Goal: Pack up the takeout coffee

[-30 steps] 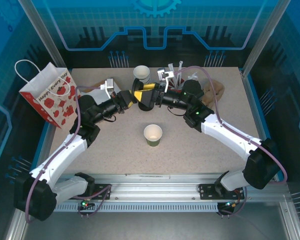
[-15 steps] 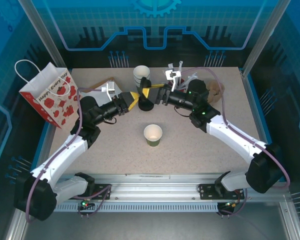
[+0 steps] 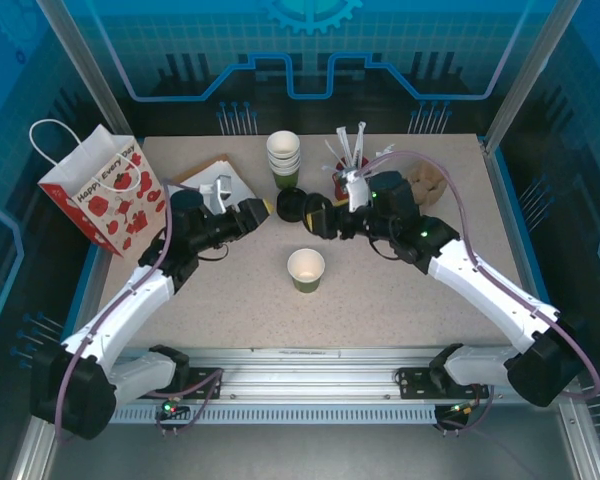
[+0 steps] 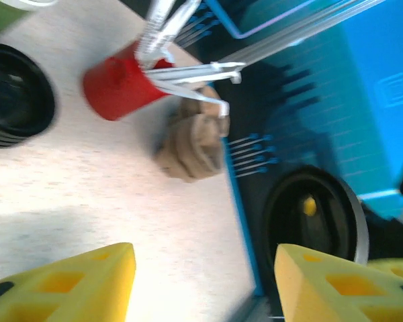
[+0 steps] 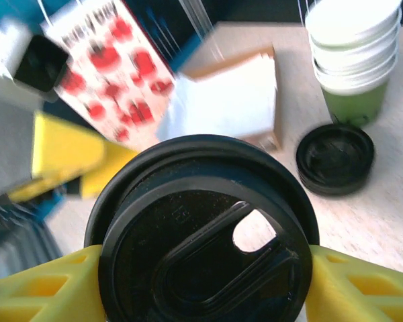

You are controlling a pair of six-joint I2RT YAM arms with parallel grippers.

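While the right gripper (image 5: 205,288) held a black lid (image 5: 205,228) clamped steeply tilted between its fingers (image 5: 47,292), just beyond the olive-green coffee cup (image 3: 306,270), that cup stood open and lidless on the table (image 3: 230,310), probably awaiting capping before bagging. Beyond the cup and to its left, the left gripper (image 4: 201,282) hung with fingers apart and empty, seemingly giving the lid room. The paper bag (image 3: 102,190) stood far left of the cup.

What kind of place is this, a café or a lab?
Probably a lab booth staged as a coffee counter: stacked paper cups, a red cup of straws, and blue panels around the table.
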